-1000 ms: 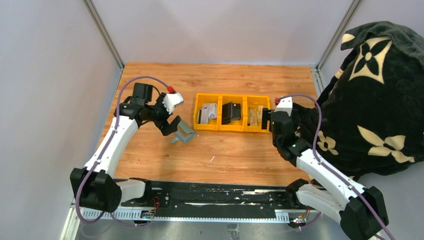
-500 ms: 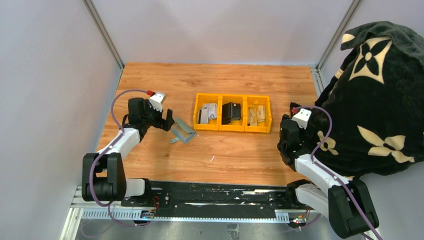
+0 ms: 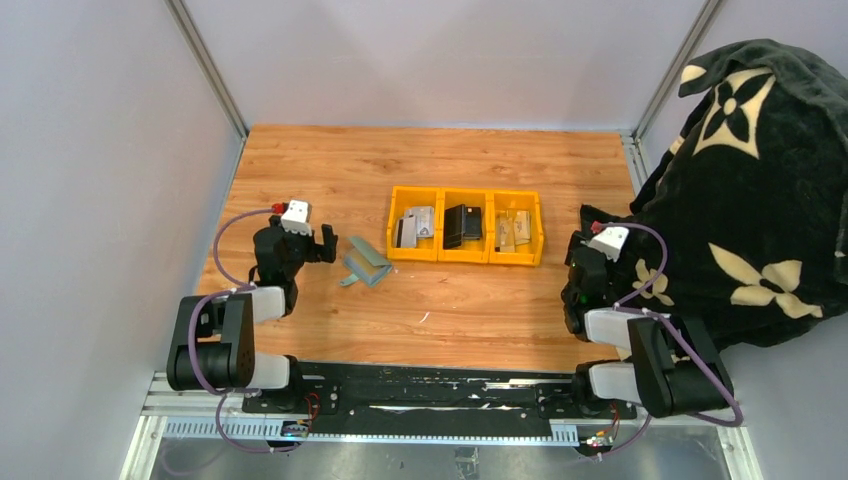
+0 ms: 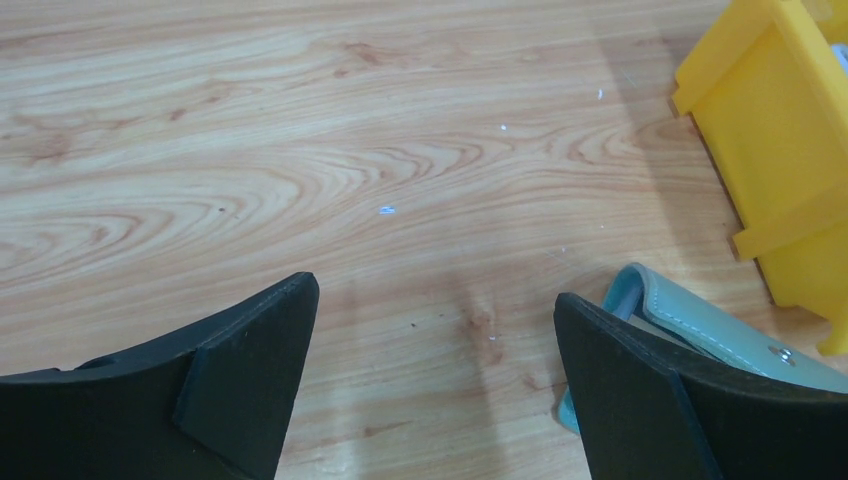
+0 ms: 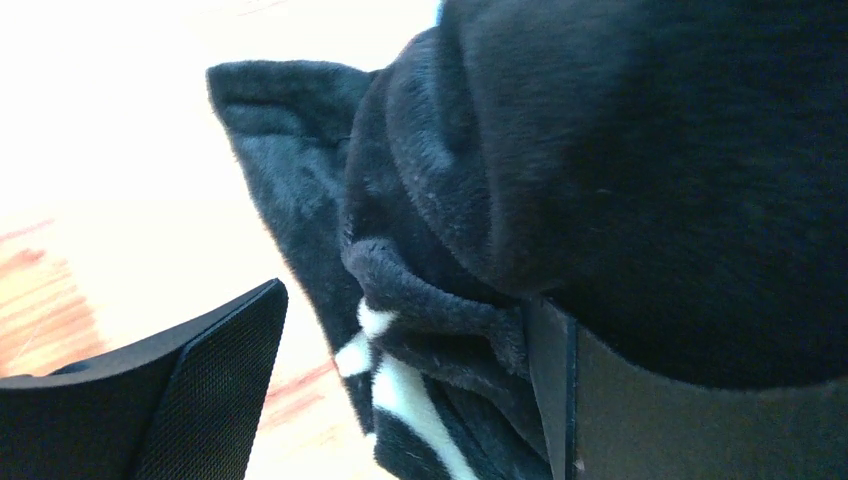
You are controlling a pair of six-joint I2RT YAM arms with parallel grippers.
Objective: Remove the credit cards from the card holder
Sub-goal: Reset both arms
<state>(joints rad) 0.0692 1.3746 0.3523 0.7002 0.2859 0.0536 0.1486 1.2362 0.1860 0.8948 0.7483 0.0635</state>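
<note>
Spread wide and gripping nothing: left tool (image 3: 326, 243), low over the counter (image 3: 450, 310), centre-left in the top view. Just to its right, flat on the wood: card holder (image 3: 366, 262), long axis slanting upper left to lower right. Beyond it, credit cards (image 3: 462, 223) sorted in the yellow bin (image 3: 440, 256). Far right: right tool (image 5: 410, 300), fingers apart, pressed into the black blanket (image 3: 740, 200). Clearly closer for the left arm, with nothing in between.
</note>
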